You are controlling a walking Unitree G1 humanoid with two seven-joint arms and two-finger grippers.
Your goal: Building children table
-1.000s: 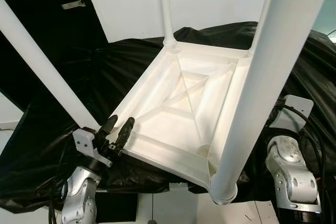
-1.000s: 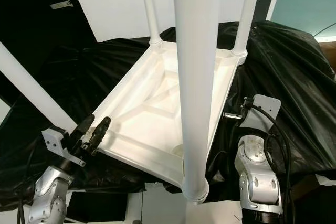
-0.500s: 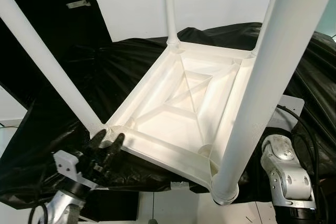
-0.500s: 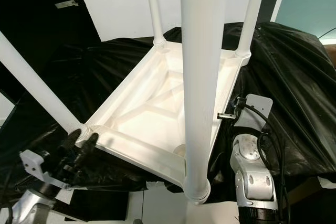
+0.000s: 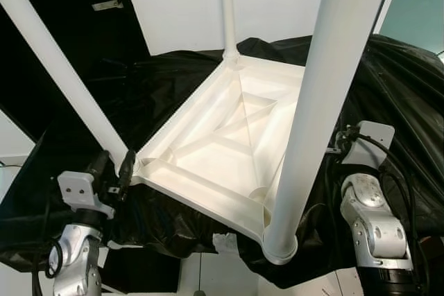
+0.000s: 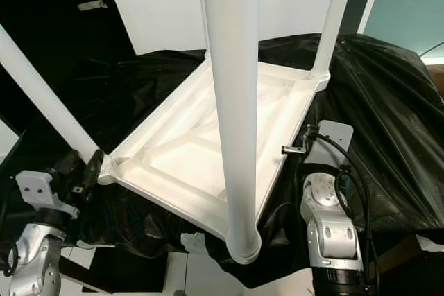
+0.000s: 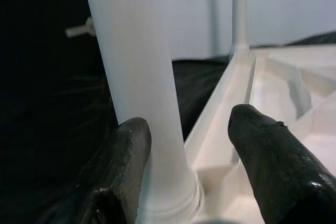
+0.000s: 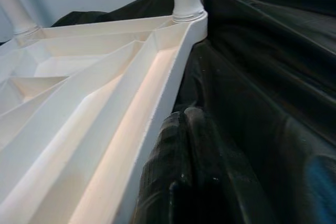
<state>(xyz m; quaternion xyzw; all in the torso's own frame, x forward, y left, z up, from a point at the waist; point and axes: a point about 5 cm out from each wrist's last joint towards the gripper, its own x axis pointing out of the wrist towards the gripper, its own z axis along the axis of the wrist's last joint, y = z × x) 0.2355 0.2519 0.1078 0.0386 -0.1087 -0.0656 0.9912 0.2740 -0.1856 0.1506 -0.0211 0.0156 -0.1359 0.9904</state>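
White children's table point(image 5: 229, 150) is lying upside down on the black-draped surface point(image 5: 388, 88), legs pointing up. Left pincer point(image 7: 184, 177) is sitting at the near-left corner, fingers point(image 7: 265, 145) spread, straddling the base of the near-left leg point(image 5: 66, 74); one finger touching it, other apart. That leg's long axis is running up and away from the pincer, tilted to the robot's left. Left arm is the nearer one. Right pincer point(image 8: 184, 182) is lying along the right rim, against the black cover; fingers look pressed together.
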